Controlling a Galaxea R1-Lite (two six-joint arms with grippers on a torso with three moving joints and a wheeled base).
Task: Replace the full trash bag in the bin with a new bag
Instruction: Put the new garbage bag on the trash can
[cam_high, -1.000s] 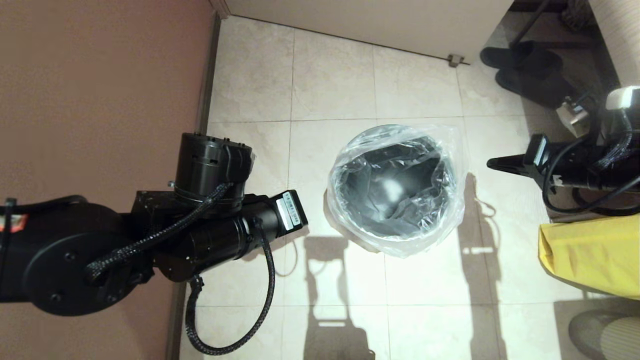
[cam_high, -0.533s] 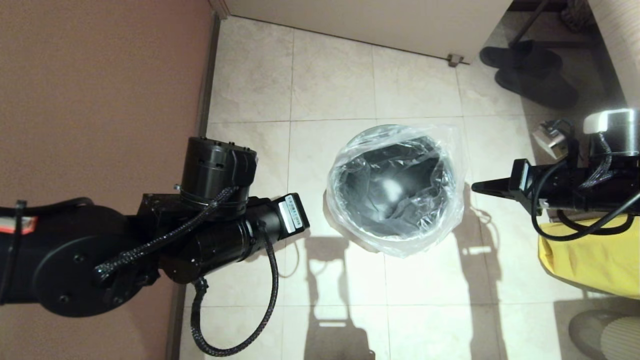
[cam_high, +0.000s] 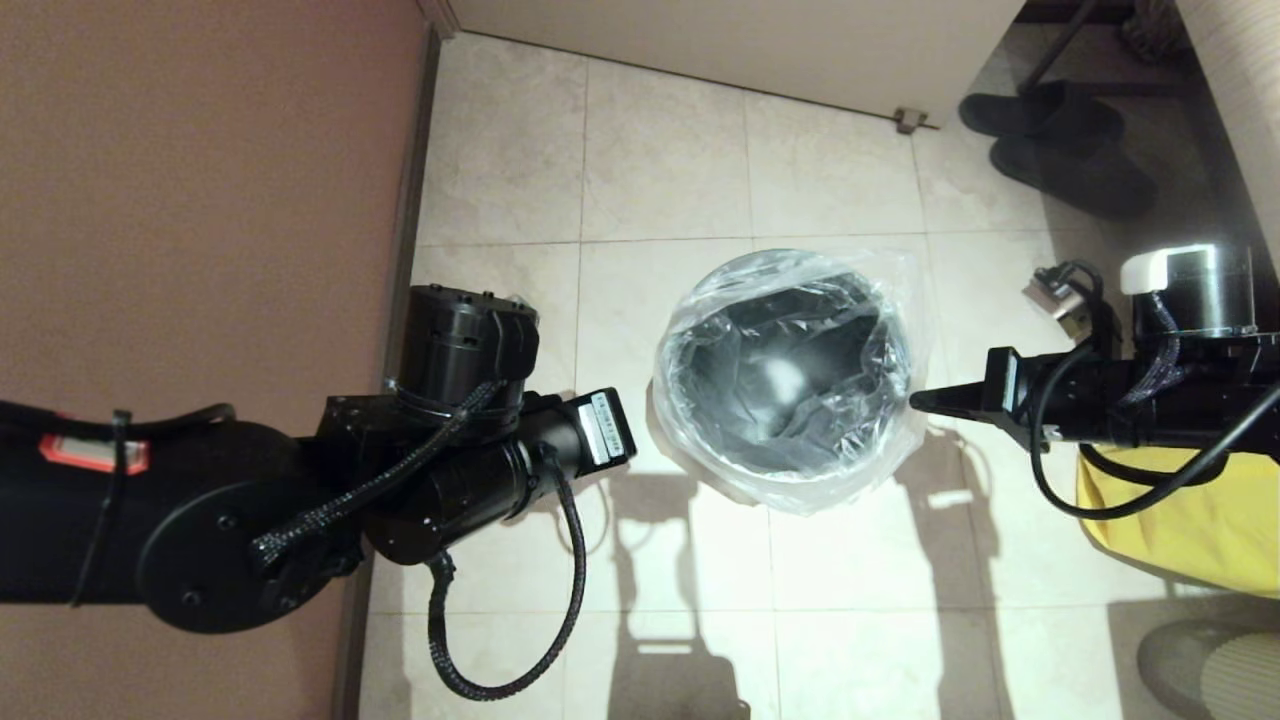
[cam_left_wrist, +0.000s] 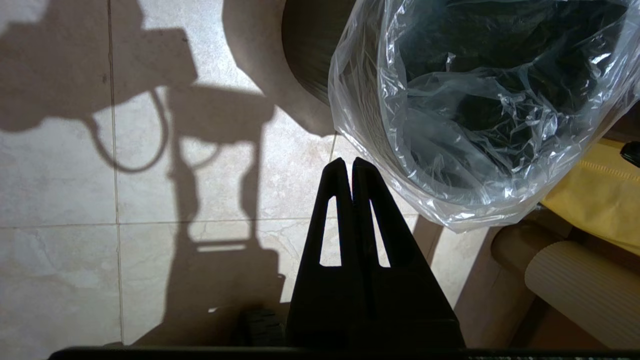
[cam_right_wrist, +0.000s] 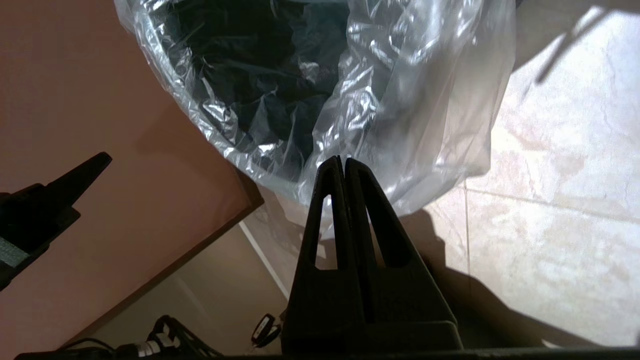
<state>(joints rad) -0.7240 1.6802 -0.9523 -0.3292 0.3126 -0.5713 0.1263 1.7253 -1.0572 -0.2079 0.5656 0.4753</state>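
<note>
On the floor, thin crinkly new bag (cam_high: 905, 300) draped over bin (cam_left_wrist: 305, 60) looked light, slippery, best pinched at loose overhang; right gripper (cam_right_wrist: 344, 161) and left gripper (cam_left_wrist: 348, 162) jaws closed, empty.

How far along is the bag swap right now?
Mostly done: the new bag lines the bin, its edge folded over the rim. Both grippers are shut and empty, the right gripper beside the bag, the left gripper nearby. Left: perhaps tidying the loose right-side plastic.
</note>
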